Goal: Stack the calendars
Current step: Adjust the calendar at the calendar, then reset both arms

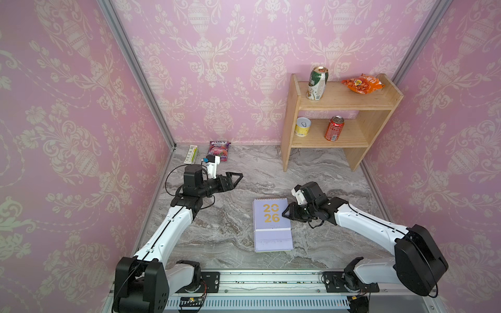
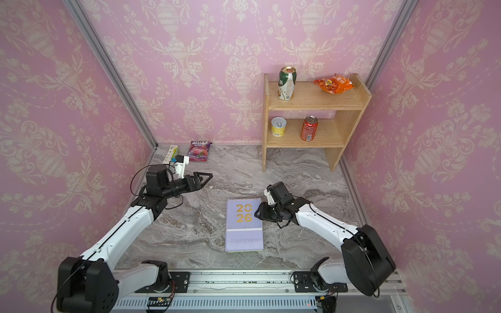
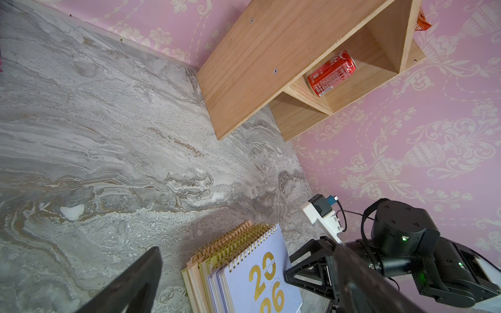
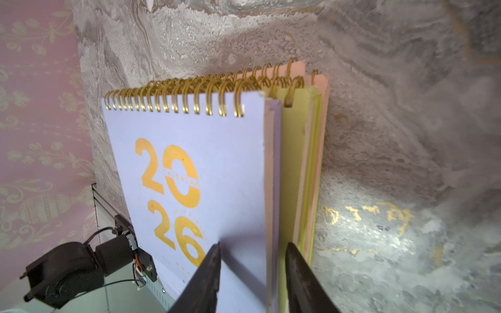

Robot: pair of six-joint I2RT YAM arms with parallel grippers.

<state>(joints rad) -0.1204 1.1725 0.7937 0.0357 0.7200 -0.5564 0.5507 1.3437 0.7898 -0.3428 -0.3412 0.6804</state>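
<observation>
Lower calendars (image 4: pixel 292 162), mostly hidden beneath the lilac top calendar (image 4: pixel 230 162).

Stacked calendars (image 4: pixel 189 162), lilac on top; right hand (image 4: pixel 252 245) straddles side edge, grip unclear.

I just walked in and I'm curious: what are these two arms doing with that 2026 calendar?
The calendars lie in one pile in the middle of the table, with a lilac one on top and yellow-green and peach ones beneath. The right gripper is at the pile's side, its jaws straddling the edge of the upper lilac ones. Whether it is squeezing them is unclear. The left gripper hangs open off to the side, touching nothing.
</observation>
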